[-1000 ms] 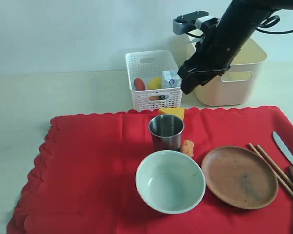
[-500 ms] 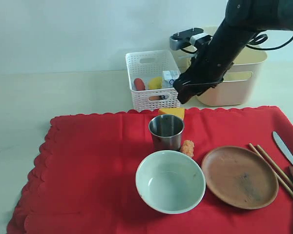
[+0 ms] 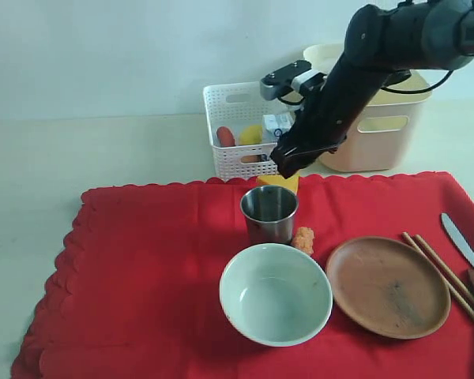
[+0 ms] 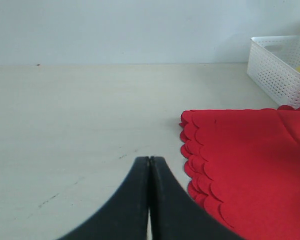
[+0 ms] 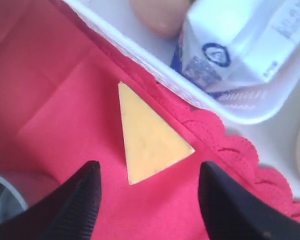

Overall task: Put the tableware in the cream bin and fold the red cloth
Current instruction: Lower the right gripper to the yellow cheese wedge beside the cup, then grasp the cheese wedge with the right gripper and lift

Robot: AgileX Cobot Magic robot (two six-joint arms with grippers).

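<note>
Right behind the small steel cup [image 3: 268, 213], the right gripper [image 3: 288, 164] hangs, jaws spread and empty, over a yellow triangular cheese wedge [image 5: 150, 140] on the big scalloped red cloth [image 3: 142, 268]. My worry: dropping straight down, a jaw clips the cup and tips it, or pinches fabric. Its arm slants down from the tall cream plastic bin [image 3: 379, 134] side. The cup's on the cloth, not binned. Meanwhile the left gripper [image 4: 149, 167] is pinched closed beside the cloth edge.

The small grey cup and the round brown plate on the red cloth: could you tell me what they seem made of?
The small grey cup looks like steel: shiny wall with reflections. The round brown plate seems terracotta or similar ceramic, though plastic is possible: matte reddish-brown, with a darker mottled patch.
</note>
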